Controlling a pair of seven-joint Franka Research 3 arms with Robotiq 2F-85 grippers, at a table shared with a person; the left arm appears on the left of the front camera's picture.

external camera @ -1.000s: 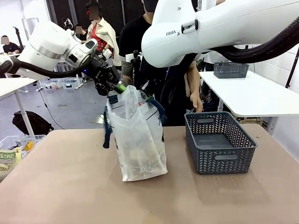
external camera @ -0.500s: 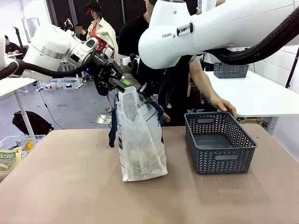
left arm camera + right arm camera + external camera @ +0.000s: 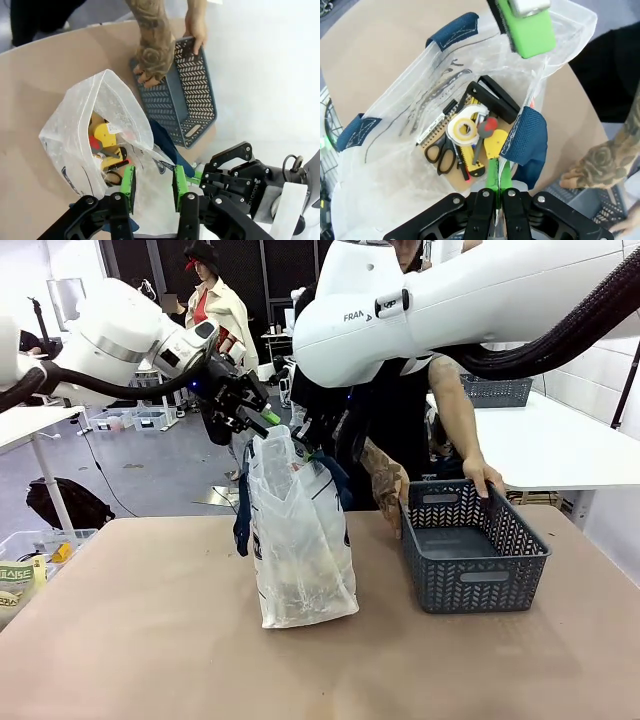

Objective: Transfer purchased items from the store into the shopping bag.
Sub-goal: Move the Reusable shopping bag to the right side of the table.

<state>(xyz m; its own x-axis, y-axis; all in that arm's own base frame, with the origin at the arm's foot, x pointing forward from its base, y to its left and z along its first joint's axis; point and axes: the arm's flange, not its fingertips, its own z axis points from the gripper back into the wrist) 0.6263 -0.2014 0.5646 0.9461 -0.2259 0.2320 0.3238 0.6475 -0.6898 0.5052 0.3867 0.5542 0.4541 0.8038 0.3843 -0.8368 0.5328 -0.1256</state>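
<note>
The right arm (image 3: 460, 300) carries the grey lettering "FRAN", cut off by a joint. At the table's near left edge, a green-and-white package (image 3: 14, 580) shows the partial letters "AISE".

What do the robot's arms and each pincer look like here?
Both arms are glossy white, rounded shells; the right arm carries grey FRANKA lettering and a thick black corrugated hose. Each pincer, left and right, is black jointed metal with bright green pads.

The front camera is looking across the table (image 3: 150, 640) at mid-range; both wrist cameras are peering down, close, into the same bag (image 3: 300, 540).
</note>
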